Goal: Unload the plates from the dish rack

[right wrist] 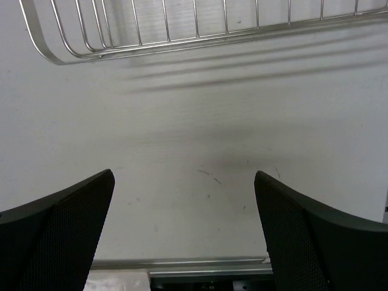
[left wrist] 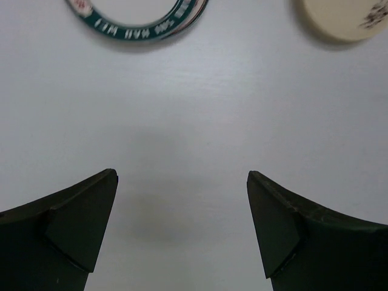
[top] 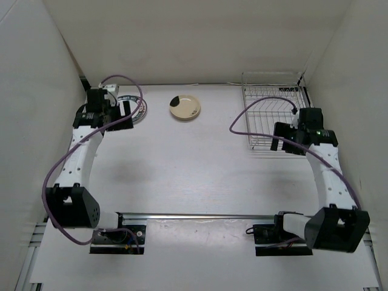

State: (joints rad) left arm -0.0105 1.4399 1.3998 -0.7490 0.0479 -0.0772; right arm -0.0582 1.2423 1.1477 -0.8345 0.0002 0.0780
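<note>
- Far left of the dish rack (top: 270,115) and well apart from it is the left gripper (left wrist: 182,174). Its fingers (left wrist: 79,224) are spread wide with nothing between them, just bare table (left wrist: 194,121) underneath.
- Right by that gripper is the dark-rimmed plate (left wrist: 136,12). From the top view the arm covers most of it. The left wrist camera cuts it off at the upper edge and shows only a green lettered arc. A second rim line peeks out beside it, and I cannot tell whether that is one plate or a stack.
- Closer to the rack, the cream plate (top: 184,108) with its dark patch lies flat on the table. It sits between the rimmed plate and the rack and touches neither. The left wrist view clips it in the top corner.
- The rack itself stands at the back right. The right arm (top: 321,163) hides its near right corner, and a purple cable (top: 260,103) loops across its wires.
- The right gripper (right wrist: 183,174) is just outside the rack's near edge, jaws wide apart and holding nothing. Its camera catches only the rack's bottom rail and a few wires.
</note>
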